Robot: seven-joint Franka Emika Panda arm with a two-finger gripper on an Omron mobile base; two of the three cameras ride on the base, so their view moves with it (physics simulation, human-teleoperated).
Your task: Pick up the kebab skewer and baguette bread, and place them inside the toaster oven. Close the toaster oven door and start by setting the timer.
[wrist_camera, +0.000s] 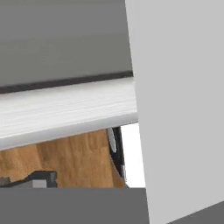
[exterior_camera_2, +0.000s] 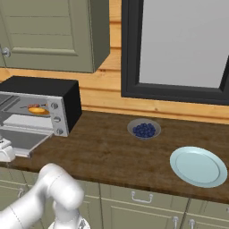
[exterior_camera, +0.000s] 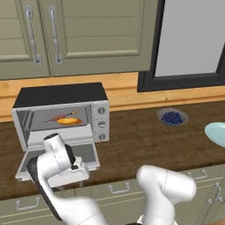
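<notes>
We see the kebab skewer [exterior_camera: 61,116] and baguette bread [exterior_camera: 70,121] already inside the toaster oven [exterior_camera: 61,115]. Our end effector [exterior_camera: 75,167] is open and empty at the lowered toaster oven door [exterior_camera: 86,154]. Closing it and setting the timer remain.

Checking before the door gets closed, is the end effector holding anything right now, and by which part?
Nothing is held. The kebab skewer and baguette bread lie inside the toaster oven; the end effector is open by the lowered toaster oven door.

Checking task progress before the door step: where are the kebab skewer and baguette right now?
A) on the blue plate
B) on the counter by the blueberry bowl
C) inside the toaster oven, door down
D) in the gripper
C: the kebab skewer and baguette bread lie side by side on the rack inside the toaster oven, with the toaster oven door folded down.
</notes>
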